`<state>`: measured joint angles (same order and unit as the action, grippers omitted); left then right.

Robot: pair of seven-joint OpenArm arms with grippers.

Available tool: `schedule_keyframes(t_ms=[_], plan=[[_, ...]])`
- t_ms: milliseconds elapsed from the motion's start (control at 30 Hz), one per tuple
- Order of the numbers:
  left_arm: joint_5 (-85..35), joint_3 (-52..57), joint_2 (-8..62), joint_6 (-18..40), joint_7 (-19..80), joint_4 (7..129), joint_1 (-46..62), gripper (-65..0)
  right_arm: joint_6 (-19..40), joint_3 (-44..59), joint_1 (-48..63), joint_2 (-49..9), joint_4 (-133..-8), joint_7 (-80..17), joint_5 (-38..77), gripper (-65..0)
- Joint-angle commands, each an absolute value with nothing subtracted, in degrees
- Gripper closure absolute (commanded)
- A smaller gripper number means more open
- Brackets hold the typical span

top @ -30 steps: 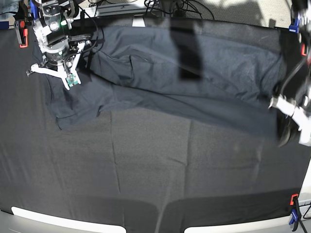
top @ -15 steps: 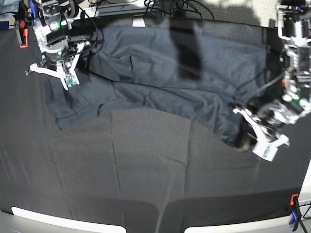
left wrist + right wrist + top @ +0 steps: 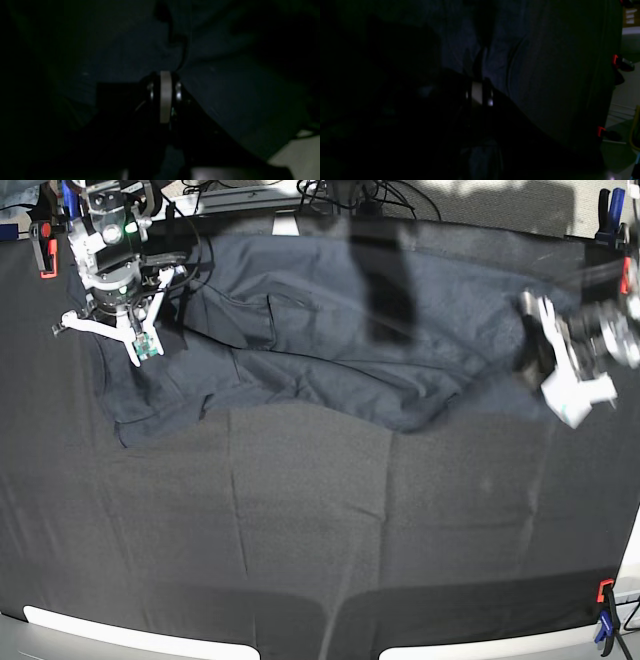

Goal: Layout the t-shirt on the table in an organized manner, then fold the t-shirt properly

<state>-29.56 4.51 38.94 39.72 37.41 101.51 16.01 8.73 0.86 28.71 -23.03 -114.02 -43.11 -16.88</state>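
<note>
Two clenched grippers, left gripper and right gripper each pinching the t-shirt, spread along the table's far edge

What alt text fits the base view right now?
A dark grey t-shirt lies rumpled across the far half of a black-covered table. The right gripper rests shut at the shirt's left end; the left gripper, blurred, sits shut on its right end. Red clamps hold the cloth at the table edges.
</note>
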Motion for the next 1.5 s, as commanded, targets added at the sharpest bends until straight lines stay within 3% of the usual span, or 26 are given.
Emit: schedule_keyframes(t_ms=[0,367,667,867,900,1000,1067,1267,1467], plan=[[-30.00,5.98,40.18,40.00,36.97,102.50,16.21,0.0,7.86,1.21,28.58,-23.79,-115.18,-42.61,-17.61,0.0],[-26.61,15.35,40.21,40.00,40.95,102.45,25.21,0.0,7.88,1.21,28.58,-23.83,-115.18,-42.68,-20.25,0.0],[-26.65,16.03,40.16,40.00,42.00,102.45,27.46,0.0,7.88,1.21,28.60,-25.47,-115.18,-43.29,-21.02,0.0],[-34.17,16.03,39.86,40.00,42.00,102.48,27.46,0.0,8.40,1.08,28.58,-26.63,-115.20,-47.99,-19.57,0.0],[-34.79,16.03,39.86,40.00,42.00,102.48,27.44,0.0,8.99,1.08,28.58,-26.63,-115.18,-49.12,-18.83,-1.3],[-35.03,16.03,39.86,40.00,42.00,102.48,27.46,0.0,9.89,1.08,28.58,-26.61,-115.18,-49.98,-19.33,-23.6],[-35.05,16.03,39.83,40.00,42.00,102.48,27.46,0.0,9.80,1.08,28.56,-26.61,-115.18,-49.93,-20.78,-31.3],[-35.05,16.03,39.68,40.00,41.98,102.48,27.44,0.0,9.89,1.08,28.56,-26.65,-119.77,-41.60,-14.26,-31.5],[-35.03,16.03,39.51,40.00,42.00,102.48,27.44,0.0,9.69,1.10,22.87,-25.65,-126.04,-41.41,-3.49,-31.4]])
